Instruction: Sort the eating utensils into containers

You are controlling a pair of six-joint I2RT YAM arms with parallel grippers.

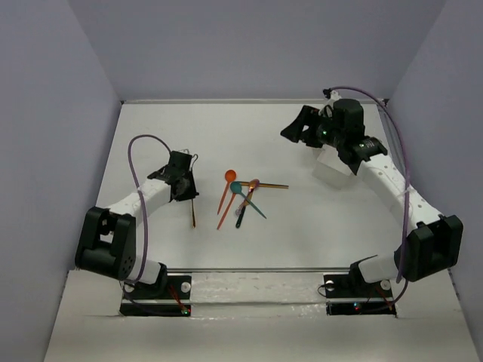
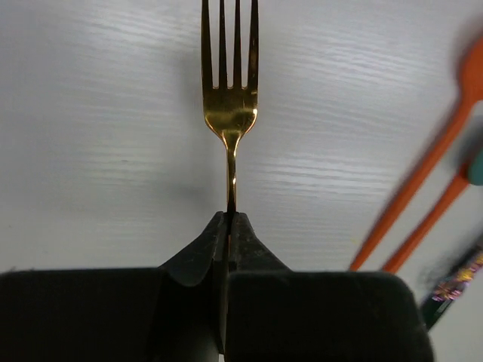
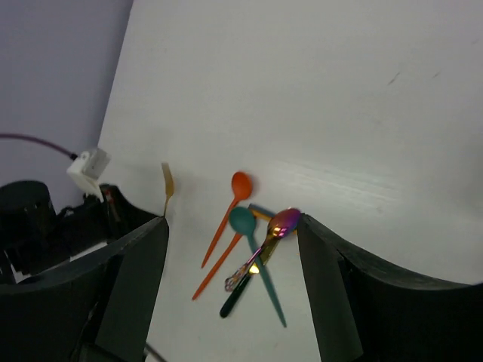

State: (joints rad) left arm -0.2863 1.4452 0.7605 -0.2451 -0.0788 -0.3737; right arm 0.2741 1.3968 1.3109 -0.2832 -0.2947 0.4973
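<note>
The left claw (image 2: 229, 220) is pinched shut on the gold fork's (image 2: 230, 113) thin handle, tines out over the table (image 2: 90, 151), so the fork could swivel or slip loose on the carry to the white bin (image 1: 332, 167) near the wide-open, empty right claw (image 1: 300, 128).

A robotics lab test cell; a bare white table (image 1: 302, 249) boxed in by plain lavender-grey walls (image 1: 256, 45); left arm (image 1: 139, 202) and right arm (image 1: 392, 181) bolted to a rail (image 1: 256, 270) at its near edge; a purple cable (image 1: 130, 162) loops loose.
</note>
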